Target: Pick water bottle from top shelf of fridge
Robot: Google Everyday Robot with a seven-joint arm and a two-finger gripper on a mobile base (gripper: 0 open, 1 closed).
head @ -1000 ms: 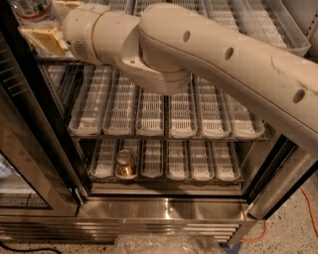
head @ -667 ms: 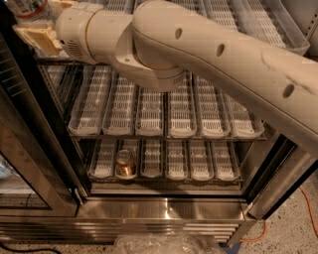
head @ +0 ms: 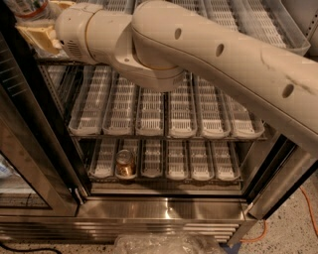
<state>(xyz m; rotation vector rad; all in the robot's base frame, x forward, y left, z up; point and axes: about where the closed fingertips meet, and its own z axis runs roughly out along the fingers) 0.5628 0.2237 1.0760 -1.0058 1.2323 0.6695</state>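
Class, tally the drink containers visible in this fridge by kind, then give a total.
Water bottle: 1, top left, at the gripper
Bronze can: 1, lower left
Total: 2

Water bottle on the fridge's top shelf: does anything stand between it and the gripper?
Nothing visible does. The gripper is at the view's top left, right beside the clear ribbed plastic water bottle, which the frame edge partly cuts off. The small bronze-coloured can sits far below them.
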